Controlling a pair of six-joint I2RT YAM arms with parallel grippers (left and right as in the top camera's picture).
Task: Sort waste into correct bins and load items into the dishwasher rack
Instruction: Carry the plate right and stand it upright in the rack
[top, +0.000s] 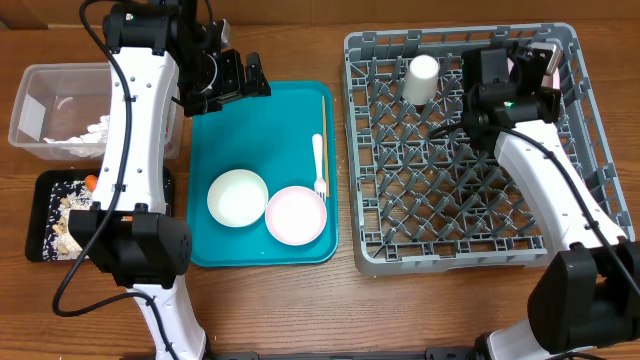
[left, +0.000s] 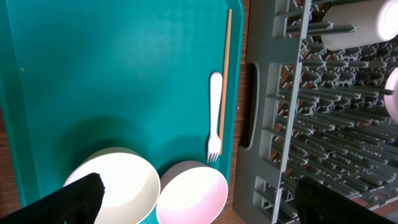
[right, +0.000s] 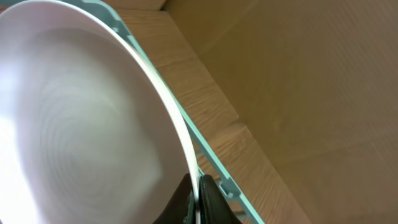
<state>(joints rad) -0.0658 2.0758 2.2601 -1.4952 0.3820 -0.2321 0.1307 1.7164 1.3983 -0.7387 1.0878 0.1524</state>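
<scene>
The right gripper (top: 527, 66) is pressing its fingers together on the rim of a round pale-pink bowl (right: 81, 124), pinching it on edge. This gripper is hanging over the far right corner of the large square grey plastic dishwasher rack (top: 455, 258), and the bowl is standing at its fingertips, just inside the rack wall. Whether the bowl is touching the pegs cannot be told. A small white cup (top: 421, 78) is sitting in the rack to the left of this gripper, apart from it.

The left gripper (top: 228, 78) is holding its fingers spread wide. It is hovering over the far end of the teal rectangular serving tray (top: 260, 130). Nearer the robot than this gripper, a white round bowl (top: 237, 197) and a pale-pink round bowl (top: 296, 214) are sitting side by side on the tray. To the gripper's right, a white plastic fork (top: 319, 165) and a thin wooden chopstick (top: 324, 120) are lying alongside each other by the tray's right edge.

To the left of the left gripper, a clear plastic rectangular tub (top: 30, 75) is holding a crumpled white napkin (top: 85, 135). Beside the tub, a shallow black rectangular tray (top: 32, 220) is holding a small orange carrot (top: 91, 182) and beige food scraps (top: 68, 215). All are resting on the wooden desk (top: 300, 310).
</scene>
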